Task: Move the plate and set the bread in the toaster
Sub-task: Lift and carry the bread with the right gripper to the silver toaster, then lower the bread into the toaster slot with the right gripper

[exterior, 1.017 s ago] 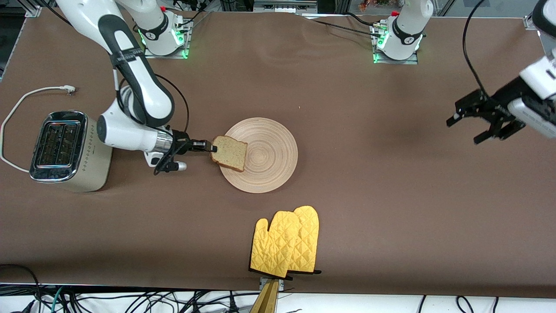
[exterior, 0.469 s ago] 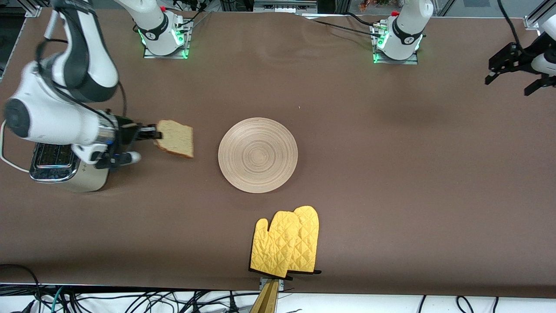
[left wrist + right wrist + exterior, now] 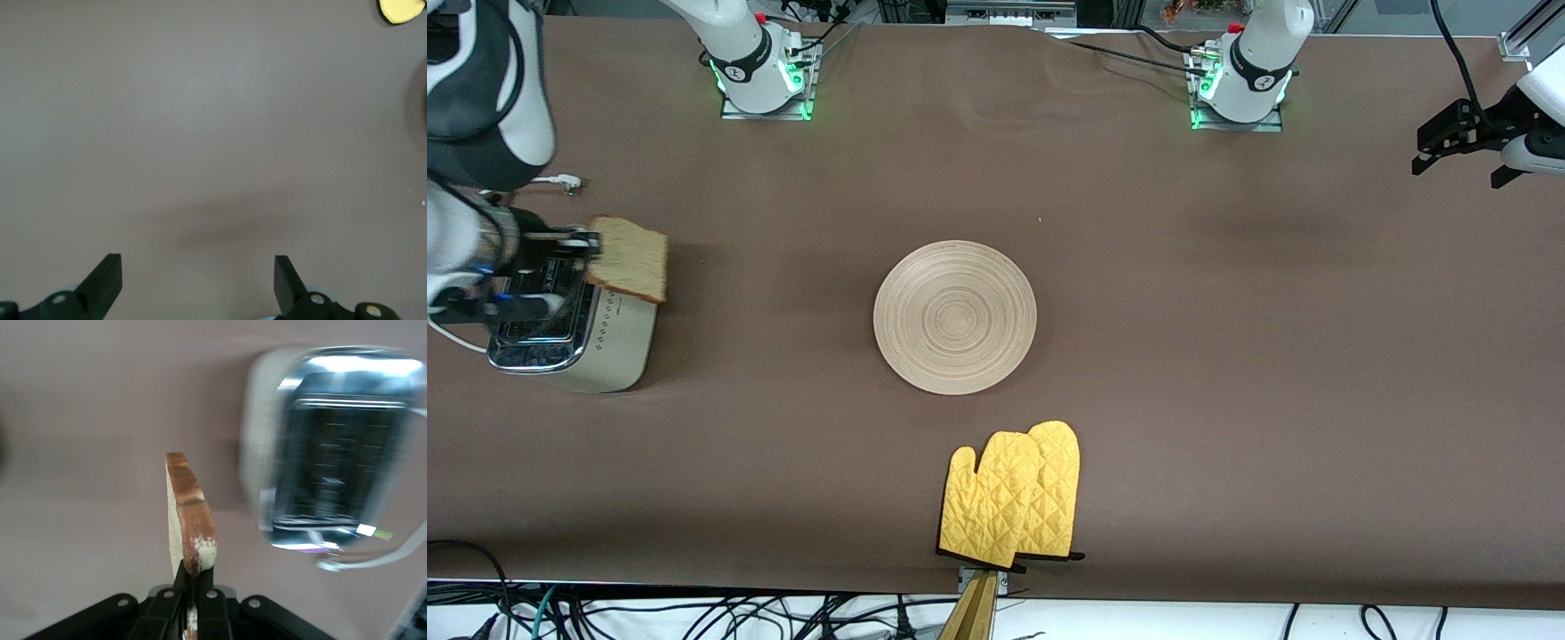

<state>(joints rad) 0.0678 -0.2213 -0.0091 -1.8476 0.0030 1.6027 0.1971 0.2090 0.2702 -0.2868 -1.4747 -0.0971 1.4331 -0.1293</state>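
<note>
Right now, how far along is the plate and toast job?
Done: the plate sits bare mid-table, bread lifted off. In hand: the right pincer grips the bread on edge beside the toaster. Left: lowering it into a slot. The left pincer waits open at its end of the table.

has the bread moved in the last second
Yes. The bread, clamped in the right gripper, has left the plate and travelled toward the right arm's end of the table; it is now nearing the toaster.
</note>
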